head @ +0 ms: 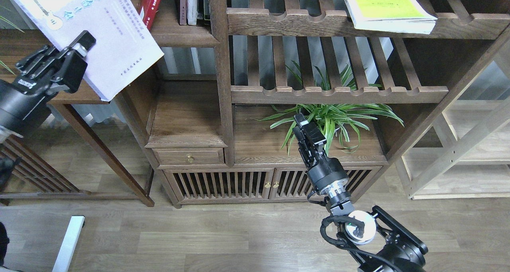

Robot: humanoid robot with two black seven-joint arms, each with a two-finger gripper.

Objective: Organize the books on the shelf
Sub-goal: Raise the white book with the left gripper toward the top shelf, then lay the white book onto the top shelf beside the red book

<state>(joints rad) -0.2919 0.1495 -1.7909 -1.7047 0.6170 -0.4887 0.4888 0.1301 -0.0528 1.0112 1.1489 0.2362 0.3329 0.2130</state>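
Observation:
My left gripper (81,45) is shut on the lower edge of the white-lavender book (99,29), holding it tilted in the air in front of the shelf's left end. The shelf (183,39) is a dark-brown board with a moulded front edge at top left. A dark red book (151,3) leans on it, partly hidden behind the held book. The yellow-green book (388,9) lies flat on a slatted rack at top right. My right gripper (303,125) hangs low in front of the plant, fingers close together with nothing between them.
Thin brown and white-spined books (191,5) stand upright on the shelf by the post. A potted green plant (334,118) sits behind my right gripper. A brass-knobbed drawer (190,156) and slatted cabinet doors (247,184) lie below. A side table (79,100) is under my left arm.

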